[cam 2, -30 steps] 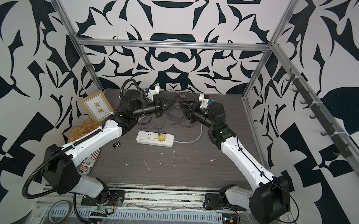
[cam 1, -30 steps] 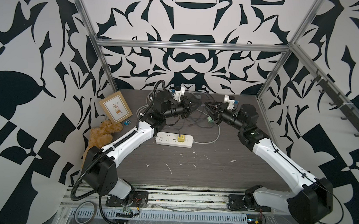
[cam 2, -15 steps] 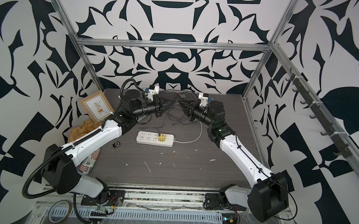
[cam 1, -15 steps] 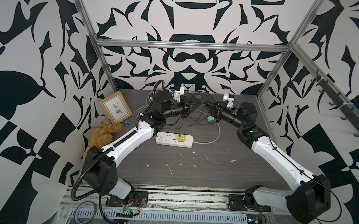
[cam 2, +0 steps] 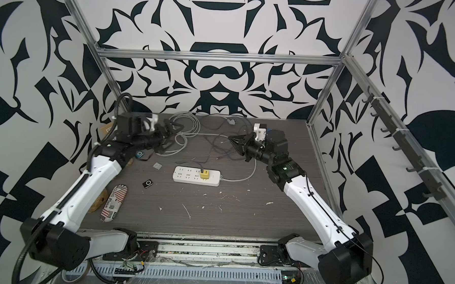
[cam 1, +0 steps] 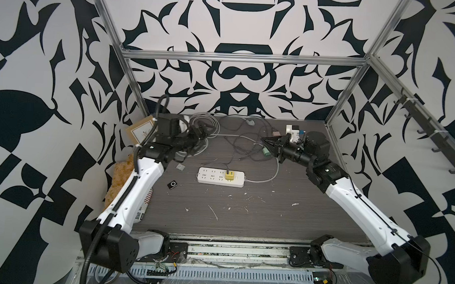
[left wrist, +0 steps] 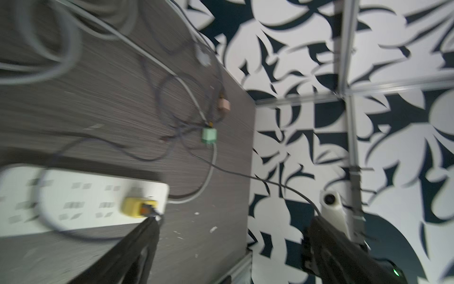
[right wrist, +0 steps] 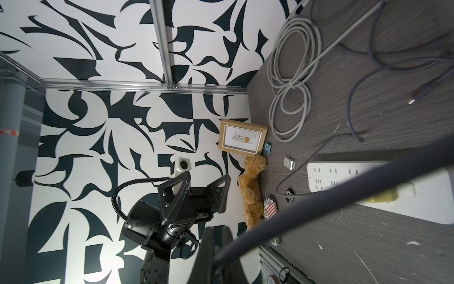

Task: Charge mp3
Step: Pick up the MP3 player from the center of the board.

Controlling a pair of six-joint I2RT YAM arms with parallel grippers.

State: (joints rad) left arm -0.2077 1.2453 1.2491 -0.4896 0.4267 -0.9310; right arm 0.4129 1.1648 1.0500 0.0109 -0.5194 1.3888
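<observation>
The mp3 (cam 2: pixel 140 154) is a tiny blue square lying flat beside the left arm, at the foot of the picture frame; the right wrist view shows the mp3 (right wrist: pixel 267 148) too. My left gripper (cam 1: pixel 200 132) hovers open over the coiled grey cable, with nothing between its fingers (left wrist: pixel 145 236). My right gripper (cam 1: pixel 264 141) is shut on a thin dark cable (right wrist: pixel 319 196), held above the table at the back right. That dark cable (left wrist: pixel 245 175) trails down into the tangle toward the yellow charger cube (cam 1: pixel 229 175), which is plugged into the white power strip (cam 1: pixel 211 176).
A small black device (cam 1: pixel 172 184) and a silver one (cam 1: pixel 180 167) lie left of the strip. Green (cam 1: pixel 267 152) and pink (left wrist: pixel 224 105) charger cubes sit in the cable tangle. A coiled grey cable (cam 2: pixel 184 130), picture frame (right wrist: pixel 242 137), plush toy (cam 1: pixel 119 180) and patterned case (cam 2: pixel 113 203) crowd the left side.
My left gripper has opened, let go of the cable and drawn back to the left. My right gripper closed on the dark cable and stays holding it.
</observation>
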